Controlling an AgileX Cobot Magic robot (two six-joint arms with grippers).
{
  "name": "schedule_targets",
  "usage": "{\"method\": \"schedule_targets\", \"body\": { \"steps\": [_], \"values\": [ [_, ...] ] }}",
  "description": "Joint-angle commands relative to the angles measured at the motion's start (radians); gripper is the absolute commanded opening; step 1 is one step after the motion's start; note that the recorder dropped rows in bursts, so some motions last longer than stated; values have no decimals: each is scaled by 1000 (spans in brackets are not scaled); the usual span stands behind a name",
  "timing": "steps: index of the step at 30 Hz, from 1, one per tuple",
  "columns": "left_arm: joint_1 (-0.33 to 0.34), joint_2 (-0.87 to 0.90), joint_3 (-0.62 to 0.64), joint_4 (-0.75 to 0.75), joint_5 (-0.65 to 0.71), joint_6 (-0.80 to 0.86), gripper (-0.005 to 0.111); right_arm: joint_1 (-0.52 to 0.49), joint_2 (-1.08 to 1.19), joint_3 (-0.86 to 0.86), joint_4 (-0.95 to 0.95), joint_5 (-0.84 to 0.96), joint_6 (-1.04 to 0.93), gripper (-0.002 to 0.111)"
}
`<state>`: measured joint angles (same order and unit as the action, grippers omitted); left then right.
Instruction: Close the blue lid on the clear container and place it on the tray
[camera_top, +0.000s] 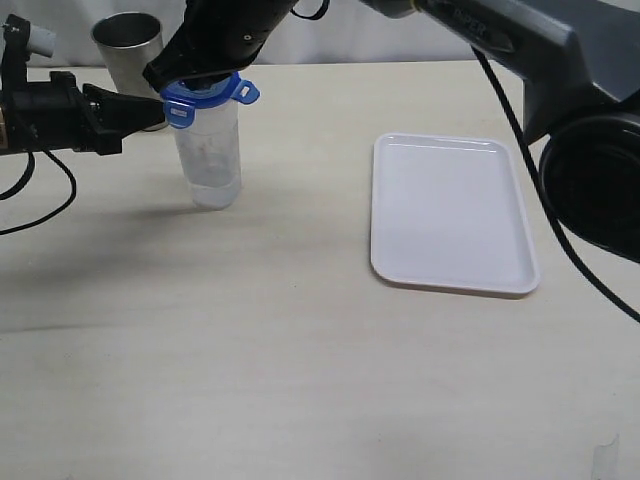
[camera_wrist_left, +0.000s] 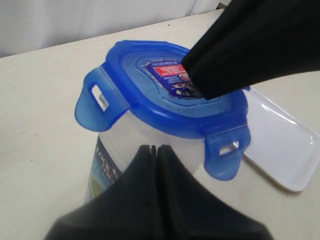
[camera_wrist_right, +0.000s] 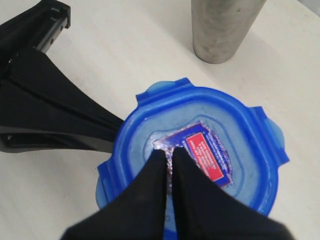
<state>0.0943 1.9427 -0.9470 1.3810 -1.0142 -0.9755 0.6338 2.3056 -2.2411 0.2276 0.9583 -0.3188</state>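
Two grippers, jaws closed on nothing, met at the clear container (camera_top: 210, 165), well apart from the tray (camera_top: 450, 215): the right gripper (camera_wrist_right: 169, 155) pressed the blue lid (camera_wrist_right: 240, 130) down, apparently seating it, while the left gripper (camera_wrist_left: 155, 150) seemingly braced the wall beneath.

Pale table (camera_top: 250, 380) under even light, white backdrop (camera_top: 335, 45) behind.
The matte cream table fills the view; along its far edge at 12 o'clock the backdrop shows faint vertical folds, like cloth. Soft grey shadows lie on the surface toward 9 o'clock.
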Motion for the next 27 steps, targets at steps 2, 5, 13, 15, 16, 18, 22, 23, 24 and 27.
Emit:
{"method": "schedule_targets", "body": {
  "steps": [2,5,13,15,16,18,22,23,24,27],
  "values": [
    [-2,2,4,24,-19,6,0,-3,18,14,-57,67,2,4],
    [-2,2,4,25,-34,-7,0,-3,18,14,-57,67,2,4],
    [18,-41,4,71,-47,-29,0,-3,18,14,-57,72,2,4],
    [28,-49,4,80,-34,-54,0,-3,18,14,-54,70,2,4],
    [34,-52,4,80,-22,-70,0,-3,18,14,-54,70,2,4],
    [46,-54,4,80,-2,-96,0,-3,18,14,-54,69,2,4],
    [59,-54,4,115,-80,-105,0,-3,18,14,-54,69,2,4],
    [59,-54,4,132,-115,-105,0,-3,18,14,-52,69,2,4],
    [57,-54,4,154,-154,-105,0,-3,18,14,-52,69,2,4],
    [57,-54,4,180,-207,-98,0,-3,18,14,-52,69,2,4]
  ]
}}
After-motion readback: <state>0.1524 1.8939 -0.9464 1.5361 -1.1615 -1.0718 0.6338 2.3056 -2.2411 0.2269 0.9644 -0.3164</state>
